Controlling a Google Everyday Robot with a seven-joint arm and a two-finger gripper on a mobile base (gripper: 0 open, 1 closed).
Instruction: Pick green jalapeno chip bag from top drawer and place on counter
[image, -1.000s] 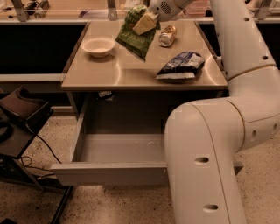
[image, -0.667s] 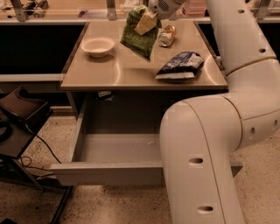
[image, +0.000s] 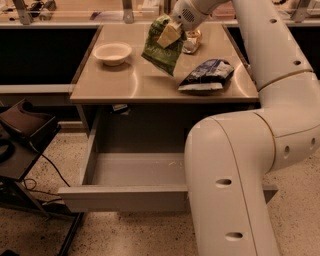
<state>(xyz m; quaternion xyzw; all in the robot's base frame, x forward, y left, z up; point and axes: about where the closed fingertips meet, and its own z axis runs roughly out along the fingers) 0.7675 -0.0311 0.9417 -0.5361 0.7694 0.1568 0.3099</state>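
My gripper (image: 169, 33) is shut on the green jalapeno chip bag (image: 160, 49) and holds it hanging above the middle of the counter (image: 130, 82). The bag's lower corner is close to the tan surface; I cannot tell whether it touches. The top drawer (image: 130, 192) is pulled open below the counter, grey and shallow. The part of its inside that shows is bare; my arm (image: 235, 170) hides its right side.
A white bowl (image: 112, 52) sits on the counter's left. A blue-and-white chip bag (image: 206, 75) lies at the right, a small shiny item (image: 193, 41) behind it. Dark shelves flank the counter. A dark stand (image: 22, 132) with cables is at the left.
The gripper with the green bag has moved slightly down and toward the counter's middle. The drawer and other objects have not moved.
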